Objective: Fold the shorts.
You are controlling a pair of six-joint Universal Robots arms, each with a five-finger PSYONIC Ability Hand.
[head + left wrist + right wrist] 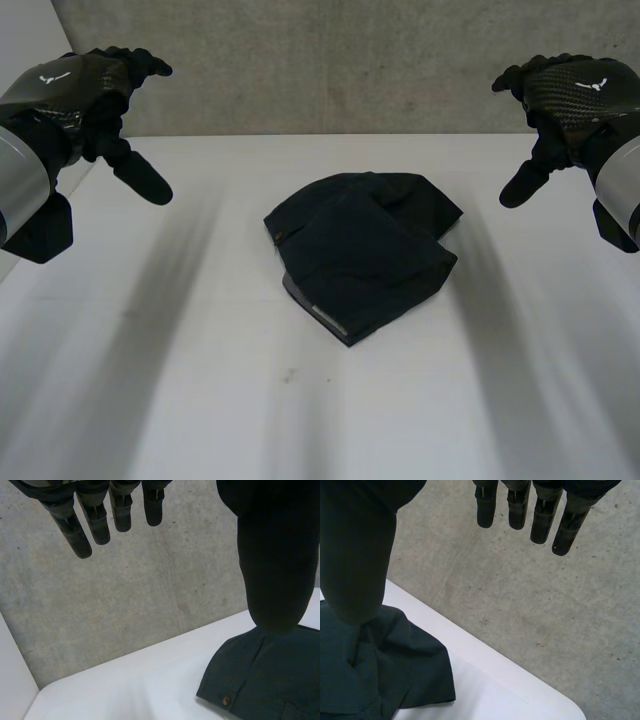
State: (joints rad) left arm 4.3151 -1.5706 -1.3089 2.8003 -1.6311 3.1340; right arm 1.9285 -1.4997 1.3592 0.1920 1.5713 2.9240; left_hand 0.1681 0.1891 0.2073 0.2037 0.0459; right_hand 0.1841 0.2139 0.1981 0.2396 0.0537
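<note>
Both sets of my fingers (80, 537) hang straight and a little spread, closed on nothing. In the left wrist view they point out over the grey concrete floor (125, 605), with my thumb (277, 555) standing well apart from them. My right fingers (565, 532) are the same, loose and parted, with the thumb off to one side. My left hand (85, 95) and my right hand (570, 95) are both raised above the far corners of the white bench (200, 400), each well clear of the cloth. Between them, near the middle of the bench, lie the shorts (360, 250). They are dark, nearly black, and gathered into a compact folded bundle of several overlapping layers. The top layer runs slantwise across the pile. The side toward my right hand is rounded and somewhat rumpled, while the near corner comes to a neater point. A thin paler strip shows along the near edge on my left side. From my left wrist I see a seamed corner of the fabric with a small metal button (226, 700) on it. From my right wrist the cloth shows soft creases and a loose flap lying flat on the bench.
</note>
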